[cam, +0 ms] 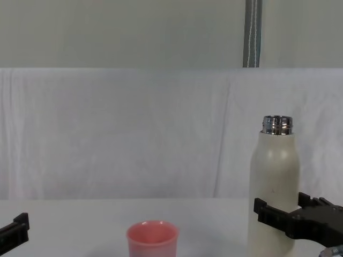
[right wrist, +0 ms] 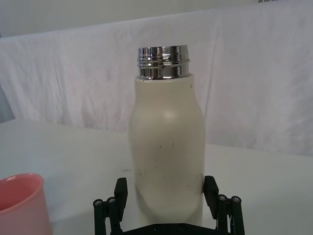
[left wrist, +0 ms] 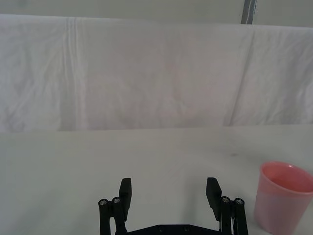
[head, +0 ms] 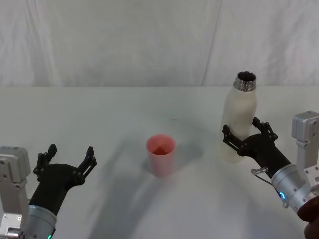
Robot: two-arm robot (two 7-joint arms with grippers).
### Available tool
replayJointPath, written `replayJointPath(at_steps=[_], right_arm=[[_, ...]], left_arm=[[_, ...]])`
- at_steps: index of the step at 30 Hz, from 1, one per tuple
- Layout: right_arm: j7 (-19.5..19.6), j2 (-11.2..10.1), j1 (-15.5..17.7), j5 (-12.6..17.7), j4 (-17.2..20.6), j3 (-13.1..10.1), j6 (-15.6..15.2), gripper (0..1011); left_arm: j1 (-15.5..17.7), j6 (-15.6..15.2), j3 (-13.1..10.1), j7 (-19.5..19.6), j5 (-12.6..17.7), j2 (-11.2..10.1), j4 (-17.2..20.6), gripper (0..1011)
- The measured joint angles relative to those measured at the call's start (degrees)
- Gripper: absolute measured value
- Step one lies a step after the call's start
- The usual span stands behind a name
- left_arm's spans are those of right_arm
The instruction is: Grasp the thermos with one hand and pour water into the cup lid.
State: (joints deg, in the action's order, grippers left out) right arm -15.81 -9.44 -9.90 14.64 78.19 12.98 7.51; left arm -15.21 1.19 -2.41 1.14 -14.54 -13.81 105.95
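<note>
Thermos (head: 240, 119): we see it upright on the right of the surface, steel neck uncapped, lower body between the fingers of the right end effector.
Right end effector (head: 247, 137): its fingers straddle the thermos low on the body, one on each side; they look close against the wall, but we cannot tell whether they press it yet.
Left end effector (head: 68, 158): parked at the near left, fingers spread wide, holding nothing.
Cup lid (head: 160, 154): pink, upright, mouth up, near the middle of the surface and well apart from the thermos.
Risk, grip: we judge the hold sits low on a tall, smooth bottle, so it could tip or slip in the fingers when lifted.
Risk, pour: the cup lid is small and light; a fast tilt could overshoot its rim or knock it over.
Surface (head: 99, 114): white and plain, faintly shadowed around the cup lid.
Room: a creased white cloth backdrop (cam: 134, 134) hangs behind, with a grey vertical pole (cam: 252, 32) above it.
</note>
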Motion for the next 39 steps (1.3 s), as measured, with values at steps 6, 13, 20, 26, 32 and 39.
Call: replayJointPath(at_steps=[6,13,20,26,32,39], right_arm=[[0.3,-0.2,0.8,0.0,1.0,0.0,-0.2,1002],[0.8,-0.4,2.1,-0.1,2.6,-0.1,-0.5,1002],[1.2,-0.6,3.2,-0.3,4.1,-0.3,-0.6,1002],[1.8,-0.8,5.1,-0.6,6.4,-0.6,-1.0,1002],[2.5,-1.0,7.3,-0.9,8.8,-0.8,-1.2,1002],[3.0,-1.2,11.4,-1.9,13.4,-0.4,-1.4,1002]], left_arm=[[0.0,0.0,0.0,0.0,0.0,0.0,0.0,1001],[0.0,0.0,0.0,0.0,0.0,0.0,0.0,1001],[0.0,0.0,0.0,0.0,0.0,0.0,0.0,1001],[0.0,0.0,0.0,0.0,0.0,0.0,0.0,1001],[0.0,0.0,0.0,0.0,0.0,0.0,0.0,1001],[0.0,0.0,0.0,0.0,0.0,0.0,0.0,1001]])
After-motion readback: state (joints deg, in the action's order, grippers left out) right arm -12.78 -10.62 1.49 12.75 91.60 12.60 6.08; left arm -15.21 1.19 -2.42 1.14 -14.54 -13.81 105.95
